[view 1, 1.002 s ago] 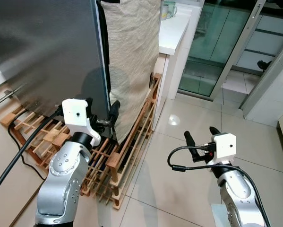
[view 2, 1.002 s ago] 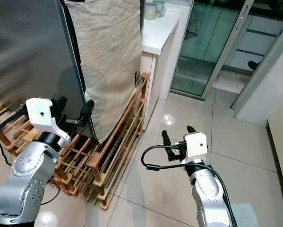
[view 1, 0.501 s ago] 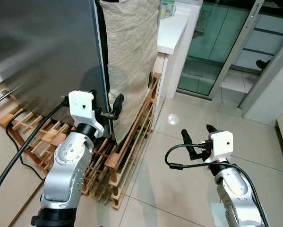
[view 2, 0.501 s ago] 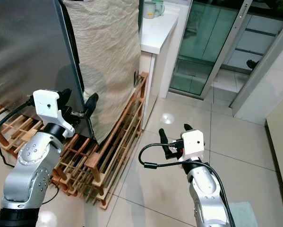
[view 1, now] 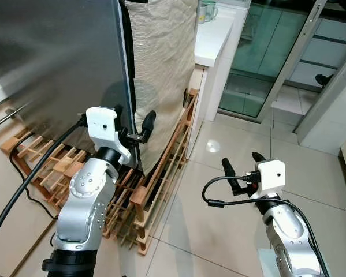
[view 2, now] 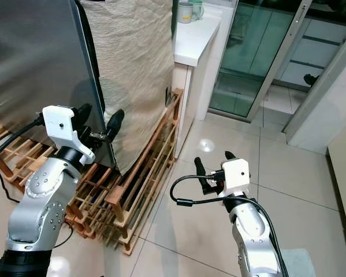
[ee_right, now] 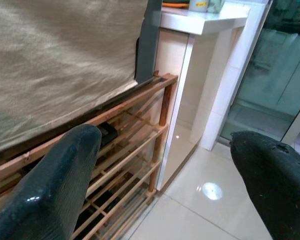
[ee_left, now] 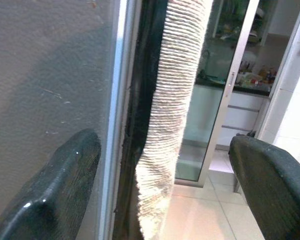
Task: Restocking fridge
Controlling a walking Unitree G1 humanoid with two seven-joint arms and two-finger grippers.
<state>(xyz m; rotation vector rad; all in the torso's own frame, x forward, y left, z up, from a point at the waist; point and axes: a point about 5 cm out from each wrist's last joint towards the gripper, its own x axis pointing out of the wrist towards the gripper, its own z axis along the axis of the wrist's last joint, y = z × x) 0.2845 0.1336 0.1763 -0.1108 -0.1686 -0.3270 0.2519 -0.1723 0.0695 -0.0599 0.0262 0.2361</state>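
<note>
Steel fridge door, cut off above, has the spread, empty left tool straddling its edge.

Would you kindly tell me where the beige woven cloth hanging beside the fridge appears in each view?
Left eye view: beige cloth, top centre, right of the fridge door.
Right eye view: top, left of centre.
Left wrist view: a ribbed strip down the centre.
Right wrist view: upper-left area.
Shared landmark: wooden rack beneath it.

Bright, sharp views; lamp glare on floor tiles.
</note>
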